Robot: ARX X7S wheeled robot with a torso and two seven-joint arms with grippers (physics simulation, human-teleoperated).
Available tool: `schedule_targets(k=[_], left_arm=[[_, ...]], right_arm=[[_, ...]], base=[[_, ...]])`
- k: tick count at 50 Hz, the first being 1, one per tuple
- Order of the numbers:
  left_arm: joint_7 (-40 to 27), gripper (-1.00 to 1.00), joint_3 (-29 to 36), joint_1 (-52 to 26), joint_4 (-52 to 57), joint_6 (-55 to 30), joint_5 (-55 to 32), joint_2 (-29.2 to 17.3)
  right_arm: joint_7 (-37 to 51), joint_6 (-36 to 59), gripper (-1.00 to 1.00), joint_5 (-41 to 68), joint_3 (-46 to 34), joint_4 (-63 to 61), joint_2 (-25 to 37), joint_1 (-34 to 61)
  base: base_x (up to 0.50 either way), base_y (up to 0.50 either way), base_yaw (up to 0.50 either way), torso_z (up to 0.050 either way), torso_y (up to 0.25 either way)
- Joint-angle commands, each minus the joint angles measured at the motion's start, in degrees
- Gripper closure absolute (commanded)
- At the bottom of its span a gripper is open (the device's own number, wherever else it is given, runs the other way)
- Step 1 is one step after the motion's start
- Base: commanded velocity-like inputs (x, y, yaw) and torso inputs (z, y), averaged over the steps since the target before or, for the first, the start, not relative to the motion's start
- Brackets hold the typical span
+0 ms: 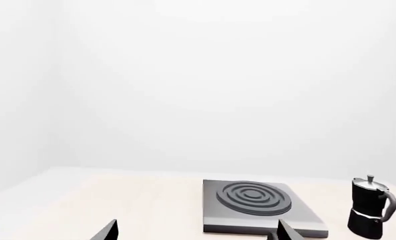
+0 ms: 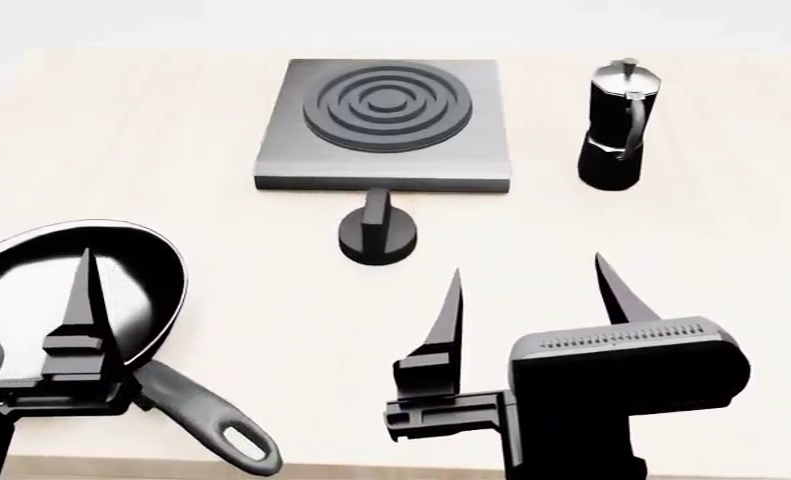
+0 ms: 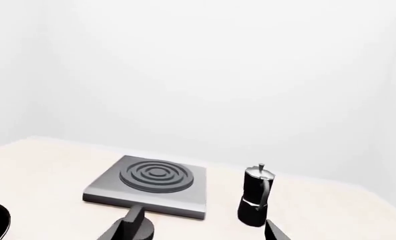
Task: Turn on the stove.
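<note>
Stove [image 2: 384, 125]: grey slab with ring burner, far centre of the bench [image 2: 689, 250], flat.
Knob [image 2: 378, 232]: small black finned disc, just near of the slab's near edge, free.
Right end effector [image 2: 529, 295]: fingers spread wide, holding nothing; near and right of the knob, well short of it.
Left end effector [image 2: 82, 300]: one finger visible over the frying pan [image 2: 128, 270] at near left; fingers spread wide, holding nothing.
Moka pot [image 2: 615, 120]: upright, right of the stove, apart from it.
</note>
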Motion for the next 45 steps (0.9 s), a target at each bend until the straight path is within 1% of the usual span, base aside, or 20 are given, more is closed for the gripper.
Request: schedule_targets(k=[1,45], left_arm=[[-0.43,-1.0,0.09,-0.02,-0.21,0.34,-0.37,-0.32],[-1.99,-1.0,1.18,-0.21,-0.2,0.25,-1.83,-1.4]], right_arm=[[0.17,-0.27,-1.0,0.35,-0.25,0.0,0.31,-0.05],[1.63,0.02,-1.0,0.62,-1.67,0.5,1.27,0.5]], base=[[0.0,0.14,0.0,0.0,0.0],[0.0,0.14,0.0,0.0,0.0]])
